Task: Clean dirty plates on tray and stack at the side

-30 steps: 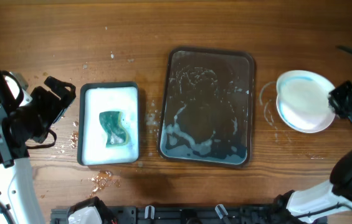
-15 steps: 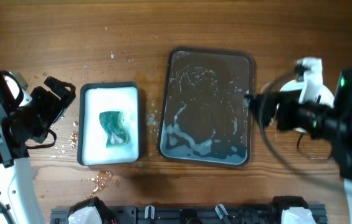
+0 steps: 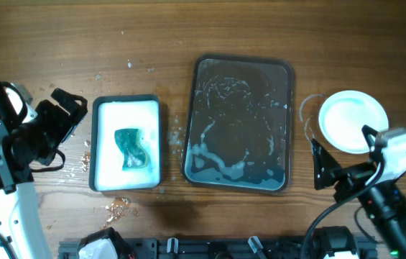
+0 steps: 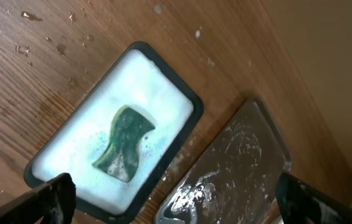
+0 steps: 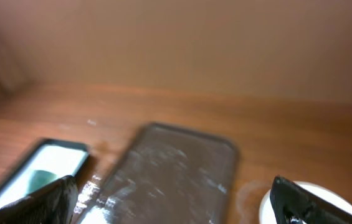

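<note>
Hovering wide open and empty at lower right, my right hand (image 3: 319, 167) sits below the stacked plates (image 3: 353, 119). The tray (image 3: 242, 60) holds none, so I'd just retreat.

Readable text: none in any view.
Dark grey tray (image 3: 246, 108): no lettering, only wet smears.
White plate (image 3: 352, 121): unmarked.
Sponge tray (image 3: 109, 122): no label.
</note>
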{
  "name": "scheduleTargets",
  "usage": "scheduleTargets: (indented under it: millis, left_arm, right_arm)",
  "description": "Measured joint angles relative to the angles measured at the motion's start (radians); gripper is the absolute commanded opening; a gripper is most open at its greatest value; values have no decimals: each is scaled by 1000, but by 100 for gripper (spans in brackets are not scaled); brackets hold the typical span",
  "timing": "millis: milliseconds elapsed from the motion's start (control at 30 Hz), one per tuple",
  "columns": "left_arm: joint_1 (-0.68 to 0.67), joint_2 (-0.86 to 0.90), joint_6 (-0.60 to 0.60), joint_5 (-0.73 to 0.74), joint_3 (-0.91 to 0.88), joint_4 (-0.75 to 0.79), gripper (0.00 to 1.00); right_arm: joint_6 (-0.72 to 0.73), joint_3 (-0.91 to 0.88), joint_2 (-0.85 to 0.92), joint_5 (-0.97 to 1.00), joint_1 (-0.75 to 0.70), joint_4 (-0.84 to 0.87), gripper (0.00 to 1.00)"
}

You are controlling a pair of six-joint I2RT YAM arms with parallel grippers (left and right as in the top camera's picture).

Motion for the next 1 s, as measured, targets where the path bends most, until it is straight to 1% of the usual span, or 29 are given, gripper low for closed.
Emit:
scheduleTargets:
  millis: [100,167,267,367,400,433,500,633,1000]
  left_arm:
    - [0,0,0,2,0,-1,100]
    - [0,0,0,2,0,0,100]
    - [0,0,0,2,0,1,100]
    - [0,0,0,2,0,0,100]
    - [0,0,0,2,0,1,100]
    - [0,0,0,2,0,1,100]
    - [0,0,0,2,0,1,100]
    - [0,0,0,2,0,1,100]
    - [-1,0,0,2,0,1,100]
  right_arm:
    - [-7,-319,-179,13,-47,146,100]
    - [2,-499,-269,13,-48,235,100]
    - [40,-727,-372,14,-48,412,100]
    - [136,-907,-425,17,-49,676,100]
    - [177,-964,-426,19,-49,794,100]
    - [217,-990,-428,21,-49,837,100]
    - [299,-1010,-429,24,-49,849,100]
    - [368,-1010,-429,28,-49,843,100]
    - [392,-1010,-429,28,-49,843,100]
